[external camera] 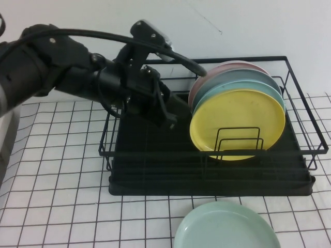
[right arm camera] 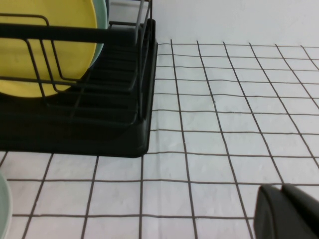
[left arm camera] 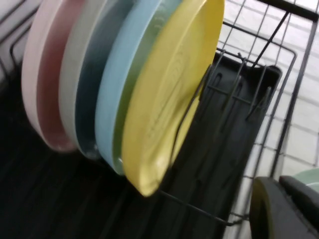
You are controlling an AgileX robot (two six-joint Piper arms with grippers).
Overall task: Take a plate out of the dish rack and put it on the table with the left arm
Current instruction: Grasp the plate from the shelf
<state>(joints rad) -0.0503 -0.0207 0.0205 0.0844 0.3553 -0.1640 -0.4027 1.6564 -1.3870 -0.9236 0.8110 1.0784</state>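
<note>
The yellow plate (external camera: 238, 124) (left arm camera: 164, 99) (right arm camera: 45, 45) stands on edge at the front of a row of plates in the black dish rack (external camera: 155, 155) (left arm camera: 219, 129) (right arm camera: 124, 124). A light blue plate (external camera: 227, 89) and others stand behind it. My left arm reaches in over the rack's left side. Its left gripper (external camera: 170, 120) (left arm camera: 279, 181) is shut and empty, a short way to the left of the yellow plate and not touching it. My right gripper (right arm camera: 281, 188) is shut and empty, low over the table (external camera: 62, 196) to the right of the rack.
A mint-green plate (external camera: 225, 227) lies flat on the table in front of the rack. Upright wire dividers (external camera: 238, 142) stand against the yellow plate's face. A pink plate (external camera: 227, 66) is the rearmost in the row. A white wall rises behind the rack.
</note>
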